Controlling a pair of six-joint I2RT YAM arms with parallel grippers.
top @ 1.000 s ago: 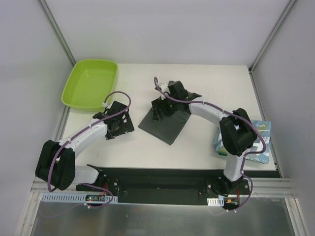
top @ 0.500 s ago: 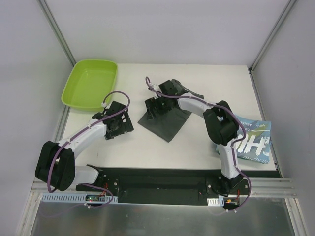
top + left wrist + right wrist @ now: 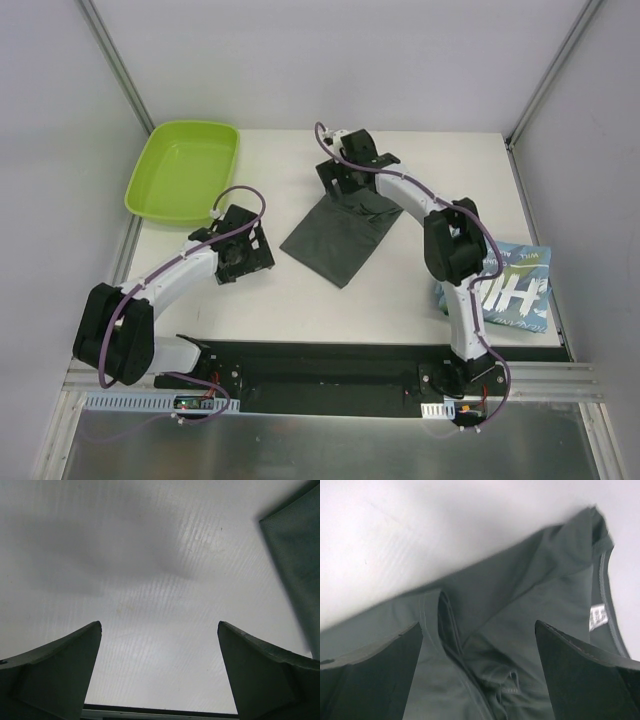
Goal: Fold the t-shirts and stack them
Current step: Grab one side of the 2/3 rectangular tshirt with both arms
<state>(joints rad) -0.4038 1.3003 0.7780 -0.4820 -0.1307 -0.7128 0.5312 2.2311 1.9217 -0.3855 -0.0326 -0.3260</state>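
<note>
Centrally on the white table [image 3: 460, 160] lies the dark grey t-shirt [image 3: 335, 240], a slanted, partly folded shape whose collar end bunches under the right gripper [image 3: 347, 182]. That gripper's jaws stand wide apart above the rumpled cloth, gripping nothing; a white neck label [image 3: 597, 616] shows beside the collar. The left gripper [image 3: 240, 255] hovers over the table just left of the tee, jaws likewise wide. The light blue t-shirt [image 3: 515, 295] with white lettering lies at the table's right edge, the lime-green tray [image 3: 183, 168] at far left

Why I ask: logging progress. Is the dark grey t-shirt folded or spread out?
Folded: the dark grey t-shirt lies as a compact four-sided panel, sleeves tucked; right wrist view shows overlapped layers.
</note>
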